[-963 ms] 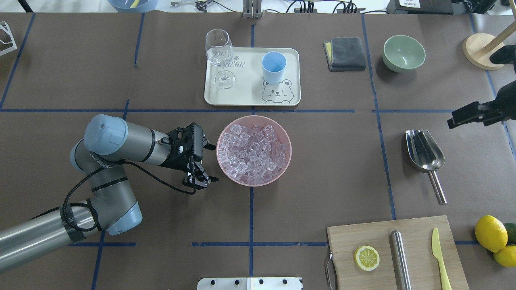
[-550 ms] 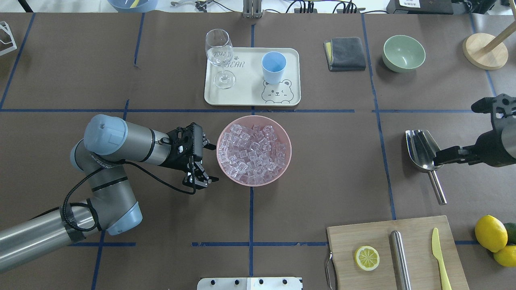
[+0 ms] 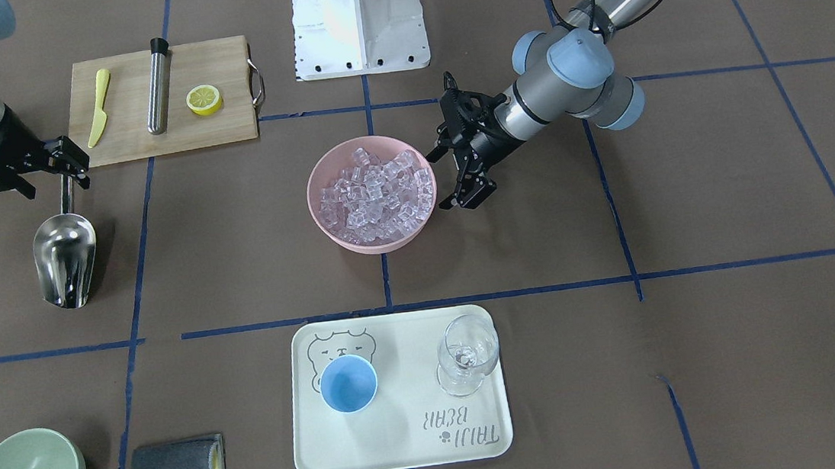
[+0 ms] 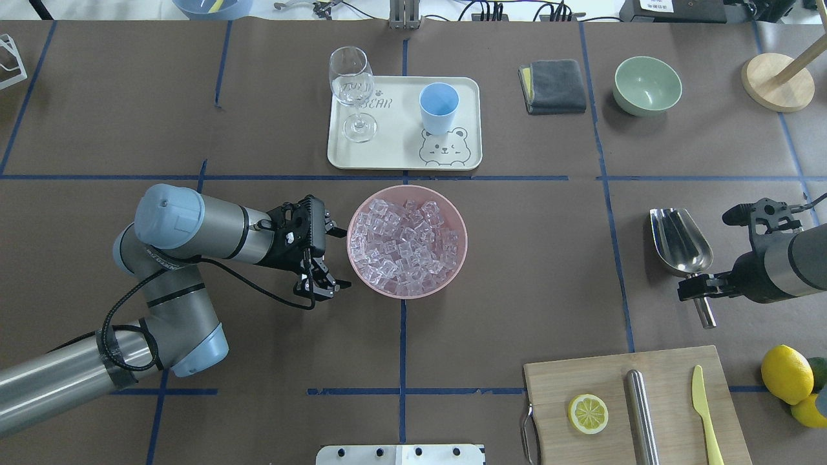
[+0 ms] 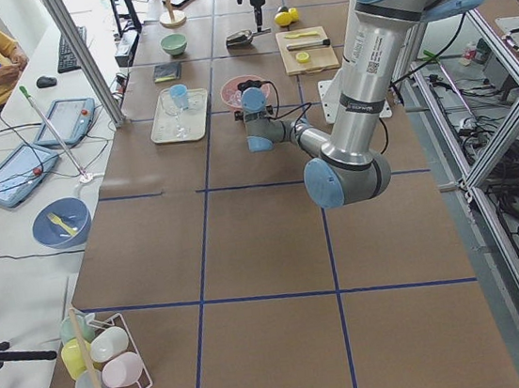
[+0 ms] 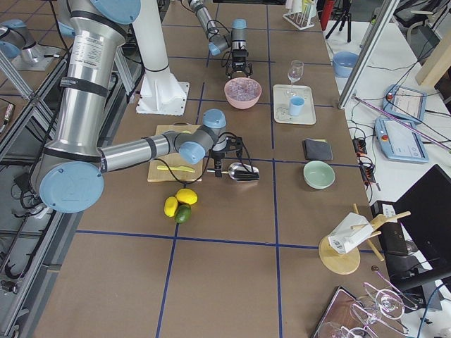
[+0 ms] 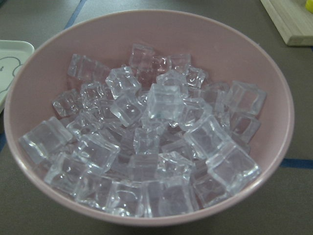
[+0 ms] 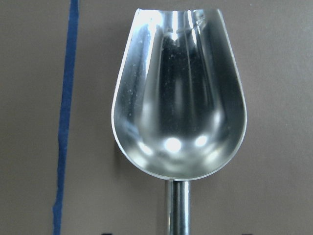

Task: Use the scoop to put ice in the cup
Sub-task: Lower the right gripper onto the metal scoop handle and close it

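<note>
The ice fills a pink bowl at the table's middle and shows close up in the left wrist view. My left gripper is open and empty, just beside the bowl's left rim. The steel scoop lies on the table at the right, trough pointing away from me. My right gripper is open and low over the handle, with a finger on each side. The right wrist view shows the empty trough. The light-blue cup stands upright and empty on the tray.
A wine glass stands on the tray left of the cup. A grey cloth and a green bowl sit at the back right. A cutting board holds a lemon half, a steel cylinder and a yellow knife. Lemons lie at its right.
My right arm has swung in from the far right and come down towards me, from beside the scoop's trough to over its handle. The left arm has not moved.
</note>
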Robot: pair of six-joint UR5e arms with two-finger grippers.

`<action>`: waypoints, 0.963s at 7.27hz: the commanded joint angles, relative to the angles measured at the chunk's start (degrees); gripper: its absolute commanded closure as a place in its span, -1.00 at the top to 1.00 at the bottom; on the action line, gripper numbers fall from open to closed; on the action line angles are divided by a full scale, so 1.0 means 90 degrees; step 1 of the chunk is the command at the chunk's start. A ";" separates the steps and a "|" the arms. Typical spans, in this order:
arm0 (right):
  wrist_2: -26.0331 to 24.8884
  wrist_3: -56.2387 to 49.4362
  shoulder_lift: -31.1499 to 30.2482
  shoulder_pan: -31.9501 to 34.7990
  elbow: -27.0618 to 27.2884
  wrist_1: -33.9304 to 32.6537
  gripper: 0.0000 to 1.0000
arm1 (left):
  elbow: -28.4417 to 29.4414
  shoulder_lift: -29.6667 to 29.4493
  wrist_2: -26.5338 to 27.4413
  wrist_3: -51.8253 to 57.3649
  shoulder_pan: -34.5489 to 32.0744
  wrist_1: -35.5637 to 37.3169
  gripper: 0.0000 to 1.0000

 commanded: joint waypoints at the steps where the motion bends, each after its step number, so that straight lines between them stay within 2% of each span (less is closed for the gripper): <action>1: -0.0010 0.0008 -0.0009 -0.0196 -0.0046 -0.0002 0.71 | 0.0000 0.0006 0.0055 0.0003 0.0000 -0.0001 1.00; 5: -0.0097 0.0008 -0.0048 -0.0352 -0.0036 -0.0148 0.53 | 0.0010 0.0036 0.0055 0.0003 0.0010 -0.0001 1.00; 6: -0.0098 0.0008 -0.0048 -0.0362 -0.0046 -0.0158 0.43 | 0.0010 0.0045 0.0055 0.0003 0.0000 -0.0001 1.00; 7: -0.0098 0.0008 -0.0029 -0.0372 -0.0036 -0.0294 0.17 | 0.0010 0.0045 0.0055 0.0003 0.0010 -0.0001 1.00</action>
